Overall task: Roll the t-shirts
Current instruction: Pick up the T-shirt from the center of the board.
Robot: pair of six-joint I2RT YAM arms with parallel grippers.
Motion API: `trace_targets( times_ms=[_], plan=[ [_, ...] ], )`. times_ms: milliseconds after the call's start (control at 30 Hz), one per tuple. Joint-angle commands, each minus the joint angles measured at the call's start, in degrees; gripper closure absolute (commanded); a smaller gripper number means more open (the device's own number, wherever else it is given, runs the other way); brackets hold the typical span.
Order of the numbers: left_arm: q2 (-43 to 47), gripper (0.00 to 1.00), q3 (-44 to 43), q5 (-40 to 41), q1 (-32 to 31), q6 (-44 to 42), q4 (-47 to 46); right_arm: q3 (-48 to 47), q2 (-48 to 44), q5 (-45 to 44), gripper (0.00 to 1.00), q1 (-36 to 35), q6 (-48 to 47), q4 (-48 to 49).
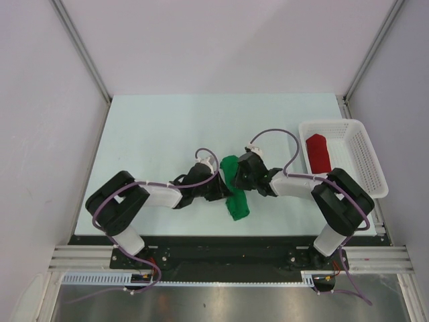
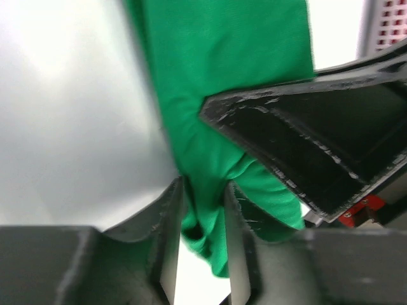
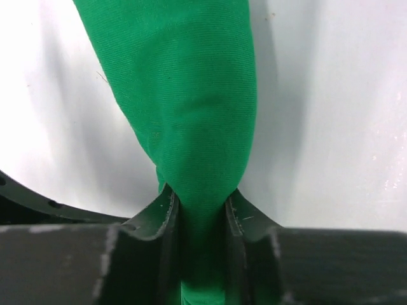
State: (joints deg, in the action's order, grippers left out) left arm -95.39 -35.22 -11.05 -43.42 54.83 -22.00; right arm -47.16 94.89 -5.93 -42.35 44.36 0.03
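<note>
The green t-shirt (image 1: 235, 191) is bunched into a long narrow bundle at the table's near middle. My left gripper (image 1: 223, 184) is opening on its left side; the left wrist view shows green cloth (image 2: 210, 127) between the fingers. My right gripper (image 1: 242, 176) is shut on its upper part, and the right wrist view shows the cloth (image 3: 191, 108) squeezed between both fingers. The two grippers nearly touch. The red t-shirt (image 1: 318, 151) lies rolled in the white basket (image 1: 365, 164) at the right. No neck label shows.
The pale table (image 1: 154, 134) is bounded by white walls at back and sides. The basket sits against the right edge. A black rail (image 1: 228, 251) runs along the near edge by the arm bases.
</note>
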Motion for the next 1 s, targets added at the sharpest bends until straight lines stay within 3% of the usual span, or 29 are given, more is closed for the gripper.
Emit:
trace_targets(
  times_ms=[0,67,433,667,967],
  plan=[
    [4.8,0.61,2.4,5.2,0.4,-5.3,12.6,-0.7,3.8,-9.1,1.00,-2.1,-4.4,-6.7],
    [8.1,0.55,3.2,5.4,0.4,-6.0,15.0,-1.1,3.5,-10.1,1.00,-2.3,-5.9,-7.8],
    [33.0,0.55,1.8,3.5,0.4,-13.1,31.5,-3.9,2.1,-14.0,1.00,-4.4,-18.4,-10.8],
    [43.9,0.55,-1.4,-0.5,0.4,-21.1,42.3,-4.0,-4.6,-8.0,1.00,0.9,-24.7,-10.6],
    [53.6,0.56,-2.3,-2.9,0.4,-27.1,48.9,-11.3,-16.8,-3.8,1.00,8.4,-32.9,-22.6]
  ],
)
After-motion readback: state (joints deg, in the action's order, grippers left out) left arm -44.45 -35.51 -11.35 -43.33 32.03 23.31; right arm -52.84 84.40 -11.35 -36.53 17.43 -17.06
